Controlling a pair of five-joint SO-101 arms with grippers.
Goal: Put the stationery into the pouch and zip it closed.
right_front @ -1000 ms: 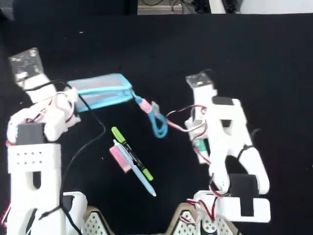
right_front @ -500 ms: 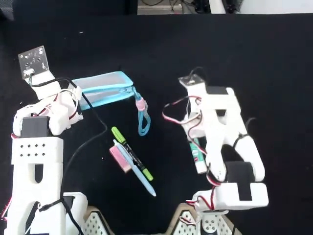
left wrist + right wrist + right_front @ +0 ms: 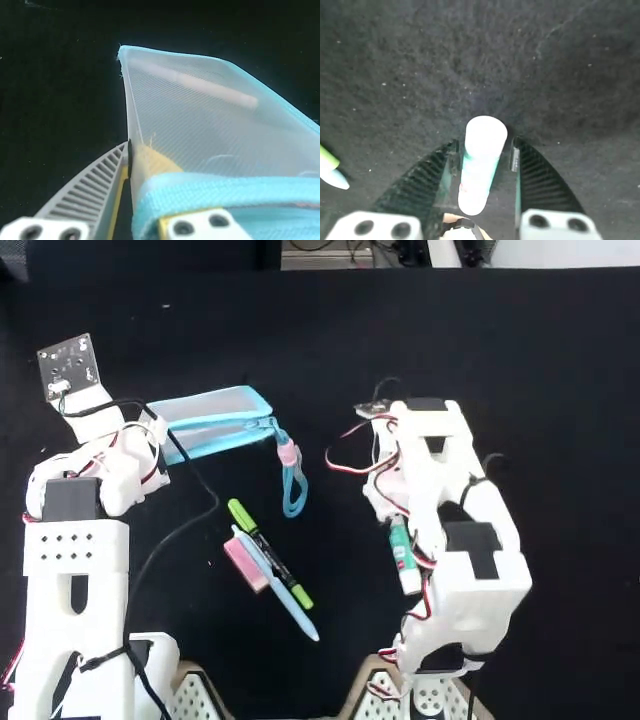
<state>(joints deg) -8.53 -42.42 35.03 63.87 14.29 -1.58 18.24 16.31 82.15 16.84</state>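
the left gripper [image 3: 131, 167] is clamped on one short end of the pale blue mesh pouch [image 3: 215, 420], the fabric edge pinched between its fingers. the pouch is held up off the black table [image 3: 500, 360] in front of the left arm, stretching from that gripper toward the middle of the table. at its free end hangs a wrist strap [image 3: 292, 485], with a pink piece where it joins and a blue loop. through the mesh in the left wrist view a pale stick shape [image 3: 200, 86] shows (whether it is inside the pouch or on its far side i cannot tell).

the right gripper [image 3: 482, 147] is down at the table with its jaws apart, one on each side of a white and green tube [image 3: 479, 170]; there is a narrow gap on at least one side. in the high view this tube [image 3: 402, 555] lies on the cloth under the right arm, well apart from the pouch.

between the two arms, near the strap loop, three more items lie touching one another: a green marker [image 3: 268, 555], a light blue pen [image 3: 290, 605] and a pink eraser [image 3: 245, 563].
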